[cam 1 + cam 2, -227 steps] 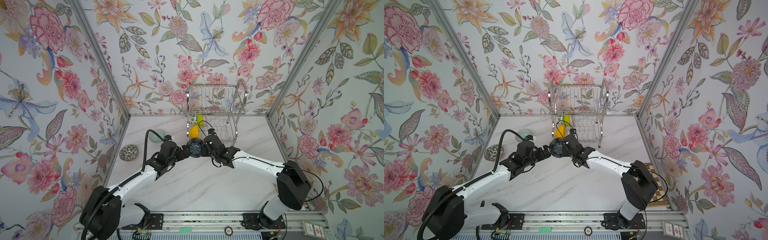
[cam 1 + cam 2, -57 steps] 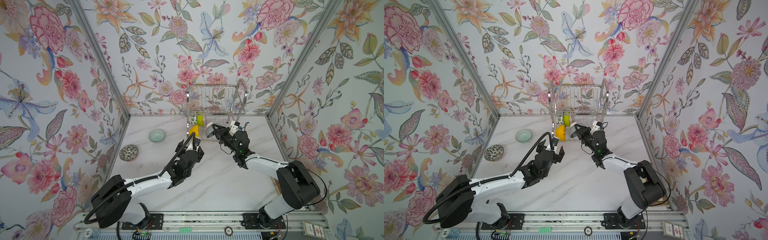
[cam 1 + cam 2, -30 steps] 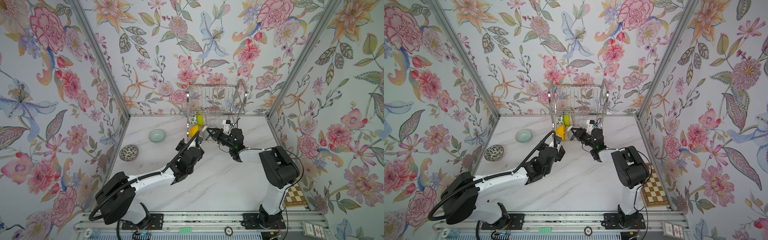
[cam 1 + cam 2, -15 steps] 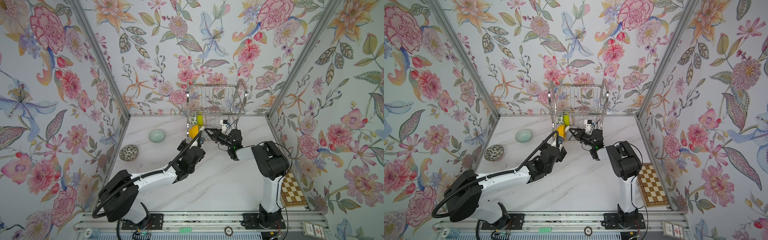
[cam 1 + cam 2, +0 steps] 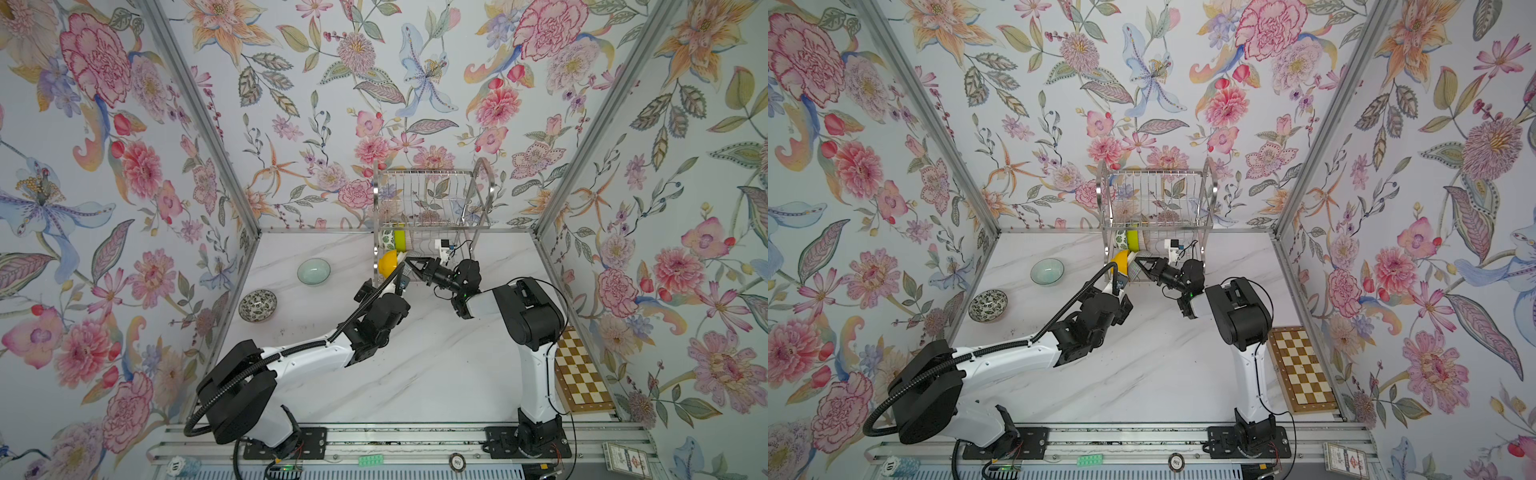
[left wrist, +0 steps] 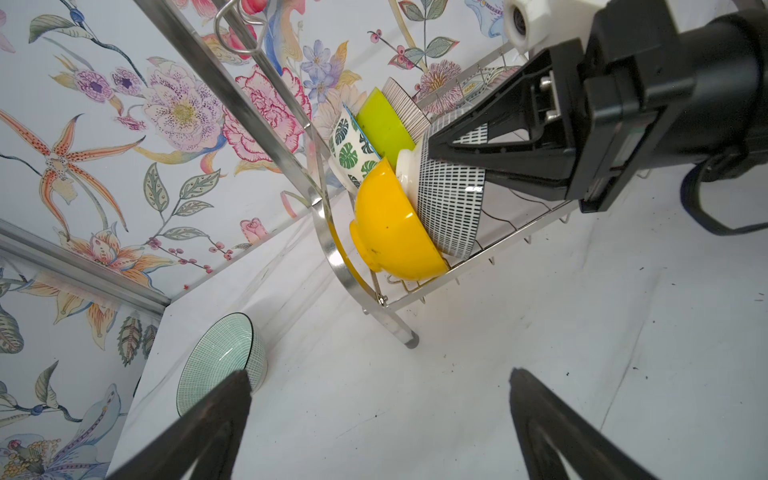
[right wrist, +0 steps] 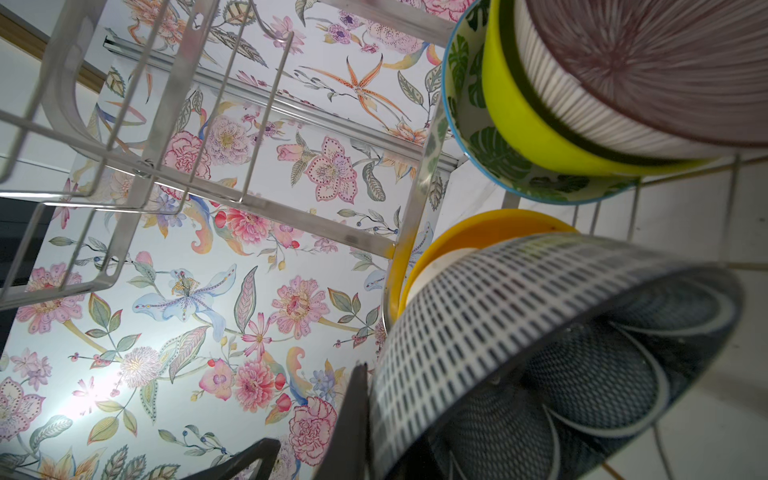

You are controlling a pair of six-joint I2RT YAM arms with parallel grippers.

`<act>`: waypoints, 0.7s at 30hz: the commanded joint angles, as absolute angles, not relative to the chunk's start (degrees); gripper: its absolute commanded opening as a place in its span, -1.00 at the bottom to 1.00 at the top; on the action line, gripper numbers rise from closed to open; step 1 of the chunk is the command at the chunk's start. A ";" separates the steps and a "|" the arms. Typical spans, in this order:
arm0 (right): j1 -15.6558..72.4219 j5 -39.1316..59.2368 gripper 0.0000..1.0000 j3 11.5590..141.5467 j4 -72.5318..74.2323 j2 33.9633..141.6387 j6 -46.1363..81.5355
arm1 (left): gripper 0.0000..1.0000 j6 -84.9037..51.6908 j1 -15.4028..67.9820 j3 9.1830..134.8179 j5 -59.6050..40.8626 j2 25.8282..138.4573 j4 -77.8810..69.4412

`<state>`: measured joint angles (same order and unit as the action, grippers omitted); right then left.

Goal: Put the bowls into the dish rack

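My right gripper (image 5: 415, 266) (image 7: 374, 399) is shut on the rim of the dark navy flower bowl (image 6: 449, 199) (image 7: 519, 324). It holds the bowl tilted in the dish rack (image 5: 432, 195) (image 5: 1158, 195), on the lower tier, against the orange-yellow bowl (image 6: 395, 232). Behind them stand the green-leaf bowl (image 6: 349, 149), the lime green bowl (image 6: 382, 129) and the pink striped bowl (image 7: 644, 62). On the table to the left sit the celadon bowl (image 5: 313, 272) (image 6: 220, 365) and the speckled bowl (image 5: 257, 305). My left gripper (image 6: 378, 374) hangs open and empty before the rack.
A wooden chessboard (image 5: 582, 374) lies at the table's right edge beside the right arm's base. Floral walls close in the left, back and right sides. The rack's arched side frame (image 6: 266, 104) rises just left of the yellow bowl.
The right gripper has carried the navy bowl from mid-table into the rack's lower tier and nudged it left against the yellow bowl. The left gripper, open, has crept forward towards the rack.
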<state>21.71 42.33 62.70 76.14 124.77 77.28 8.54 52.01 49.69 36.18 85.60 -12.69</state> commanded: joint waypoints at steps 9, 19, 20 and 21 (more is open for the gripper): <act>21.19 47.28 -1.00 67.39 81.19 127.99 78.30 | 0.98 7.38 51.59 49.67 36.47 83.19 -10.62; 20.48 49.68 -1.00 67.89 77.53 128.32 76.11 | 0.98 7.17 51.59 49.57 36.74 82.73 -9.86; 20.40 50.03 -1.00 67.99 76.81 128.42 75.66 | 0.98 7.12 51.60 49.61 36.74 82.71 -9.79; 20.30 50.28 -1.00 68.04 76.48 128.54 75.40 | 0.98 7.12 51.59 49.60 36.74 82.62 -9.78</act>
